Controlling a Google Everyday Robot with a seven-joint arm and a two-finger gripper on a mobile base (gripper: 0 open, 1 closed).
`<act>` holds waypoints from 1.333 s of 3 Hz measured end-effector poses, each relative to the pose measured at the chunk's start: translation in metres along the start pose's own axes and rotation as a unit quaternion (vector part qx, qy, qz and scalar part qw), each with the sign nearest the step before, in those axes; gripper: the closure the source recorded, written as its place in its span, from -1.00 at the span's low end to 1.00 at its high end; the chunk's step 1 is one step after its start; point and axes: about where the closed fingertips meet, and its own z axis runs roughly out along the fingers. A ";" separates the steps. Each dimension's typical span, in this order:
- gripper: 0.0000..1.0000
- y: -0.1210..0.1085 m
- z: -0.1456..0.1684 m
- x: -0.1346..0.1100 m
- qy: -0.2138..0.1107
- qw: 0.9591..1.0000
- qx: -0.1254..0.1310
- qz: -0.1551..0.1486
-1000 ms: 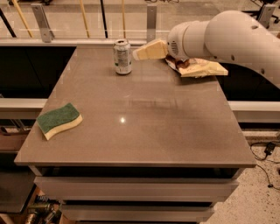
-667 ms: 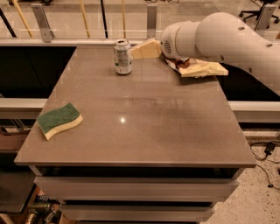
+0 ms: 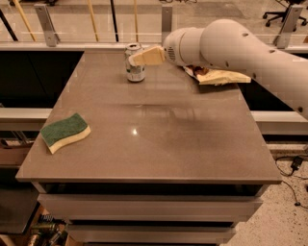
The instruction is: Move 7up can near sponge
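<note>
The 7up can [image 3: 135, 69] stands upright at the far middle of the brown table [image 3: 154, 139]. It is silver-white with green markings. My gripper [image 3: 139, 58] reaches in from the right on the white arm. Its cream fingers [image 3: 149, 56] lie across the can's upper part, in front of it. The sponge [image 3: 65, 131], green on top with a pale yellow base, lies near the table's left front edge, far from the can and the gripper.
A brown-and-cream chip bag [image 3: 219, 76] lies at the far right of the table, partly behind my arm [image 3: 240, 48]. A metal railing [image 3: 96, 45] runs behind the table. An office chair [image 3: 288, 12] stands at the far right.
My arm and gripper have moved left, from beside the can's right to over its upper part. The can, sponge and chip bag have not moved.
</note>
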 end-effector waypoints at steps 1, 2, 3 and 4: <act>-1.00 0.008 0.015 0.002 -0.009 1.000 -0.022 0.013; -1.00 0.015 0.030 0.008 -0.017 0.998 -0.043 0.035; -1.00 0.020 0.046 0.013 -0.016 0.997 -0.052 0.051; -1.00 0.023 0.061 0.016 -0.008 0.997 -0.052 0.057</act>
